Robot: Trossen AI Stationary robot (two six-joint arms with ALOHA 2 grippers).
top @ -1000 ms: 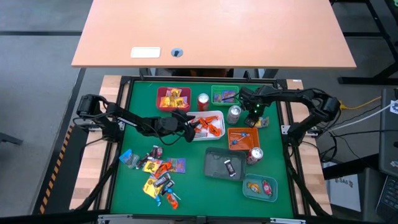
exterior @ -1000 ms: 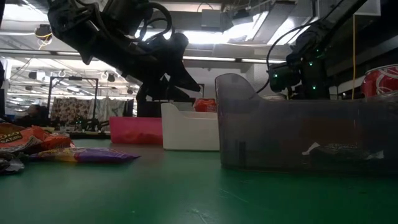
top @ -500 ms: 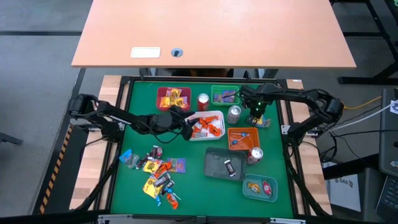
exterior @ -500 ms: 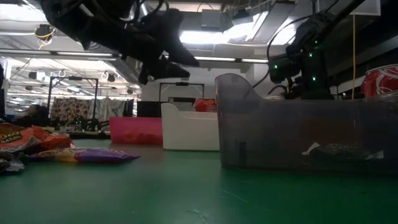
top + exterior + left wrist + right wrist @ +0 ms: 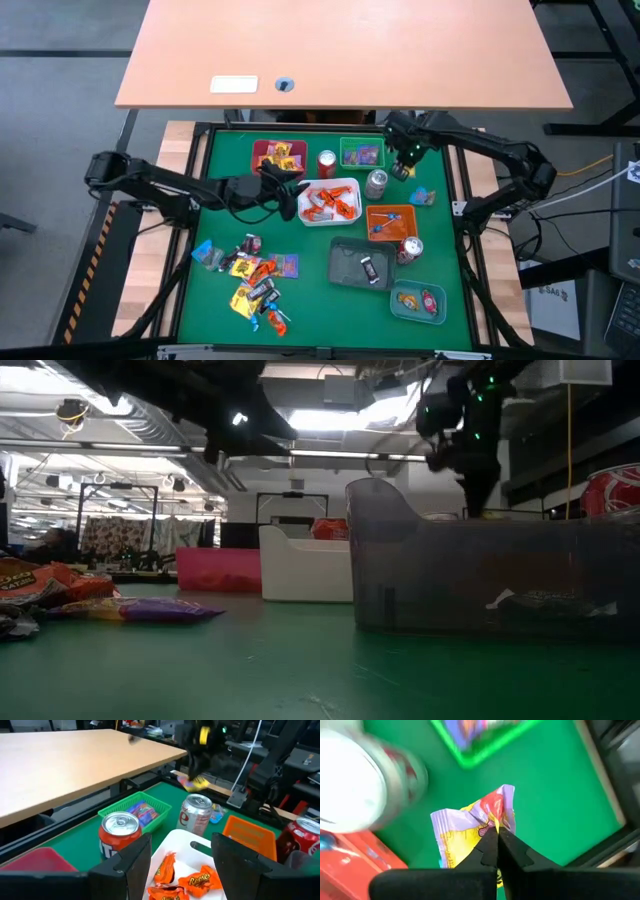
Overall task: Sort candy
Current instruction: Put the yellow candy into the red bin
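Right gripper [image 5: 496, 851] raised above the green mat [image 5: 310, 250], fingers pinched tight on a purple-and-yellow candy wrapper [image 5: 472, 827] hanging just beside the green tray [image 5: 361, 153] and near the silver can [image 5: 376, 183]. Left gripper [image 5: 182, 857] poised over the white tray [image 5: 332, 203], fingers spread apart, nothing between them. Orange wrapped candies [image 5: 189, 882] lying in the white tray directly below. Red can [image 5: 120, 834] upright between the maroon tray [image 5: 277, 158] and the green tray. Loose candy pile [image 5: 254, 278] spread on the mat at the left front, well apart from both grippers. One dark-wrapped piece [image 5: 370, 267] in the grey tray [image 5: 358, 266]; two blue lollipops [image 5: 378, 226] in the orange tray [image 5: 392, 222].
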